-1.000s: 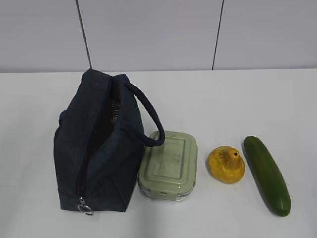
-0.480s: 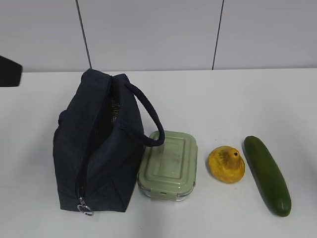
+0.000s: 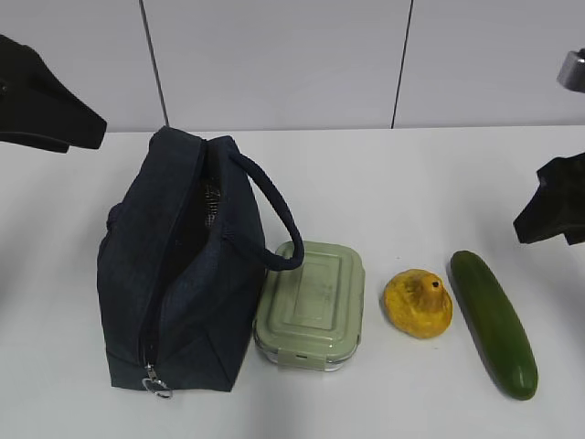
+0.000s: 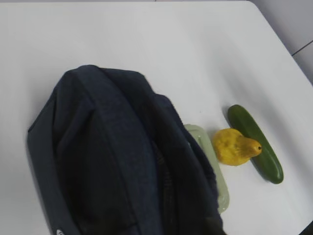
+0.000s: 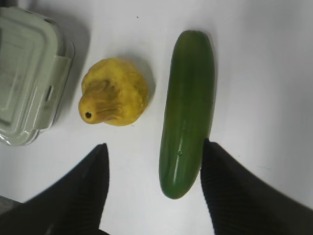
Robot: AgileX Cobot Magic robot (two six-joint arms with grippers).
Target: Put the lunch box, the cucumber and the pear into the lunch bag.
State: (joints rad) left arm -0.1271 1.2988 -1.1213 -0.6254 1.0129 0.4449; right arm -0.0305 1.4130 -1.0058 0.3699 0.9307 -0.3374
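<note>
I'm at the first pick: my right gripper (image 5: 154, 169), wide open and empty, straddles the long dark-green cucumber (image 5: 187, 110); left gripper up beside the bag; next, descend and close

So the exterior cam sits in front of the white table (image 3: 411, 183), chest height-ish, looking down at a slant toward the back wall at 12 o'clock. The left wrist cam hangs high over the lunch bag (image 4: 112, 161), which fills its lower left, with the far stuff off at 3 o'clock. The right wrist cam is much closer, pointing nearly straight down. All three share the pear (image 5: 114, 98), cucumber (image 5: 188, 112) and lunch box (image 5: 27, 73).
</note>
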